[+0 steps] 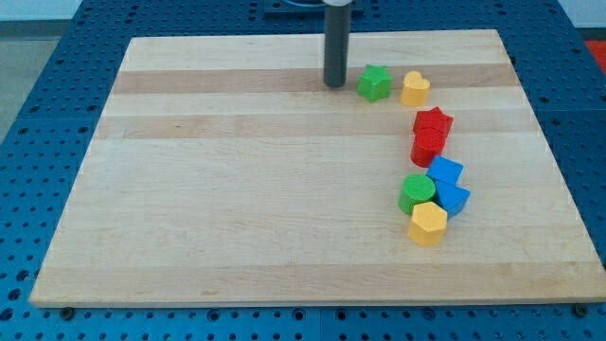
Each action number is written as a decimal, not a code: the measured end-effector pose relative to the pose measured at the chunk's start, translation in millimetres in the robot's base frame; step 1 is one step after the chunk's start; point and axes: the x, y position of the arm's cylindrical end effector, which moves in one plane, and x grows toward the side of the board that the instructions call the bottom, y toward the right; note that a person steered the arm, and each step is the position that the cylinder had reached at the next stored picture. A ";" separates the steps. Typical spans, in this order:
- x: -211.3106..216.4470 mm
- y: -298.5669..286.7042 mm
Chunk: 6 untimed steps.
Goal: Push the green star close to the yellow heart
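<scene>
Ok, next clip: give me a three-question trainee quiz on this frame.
1. True or false: the green star lies between my tip and the yellow heart.
2. Which block sits nearest the view's bottom? A) green cylinder B) yellow hexagon C) red star
3. Fill in: the lower group holds ___ blue blocks.

Key:
1. True: the tip stands just to the view's left of the star, and the heart just to its right.
2. B.
3. Two, stacked one above the other in the view, right of the green cylinder.
</scene>
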 end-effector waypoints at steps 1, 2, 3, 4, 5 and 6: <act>10.3 -4.7; 11.8 -4.7; 3.9 9.0; -7.7 40.8; -7.7 50.7; -7.7 50.7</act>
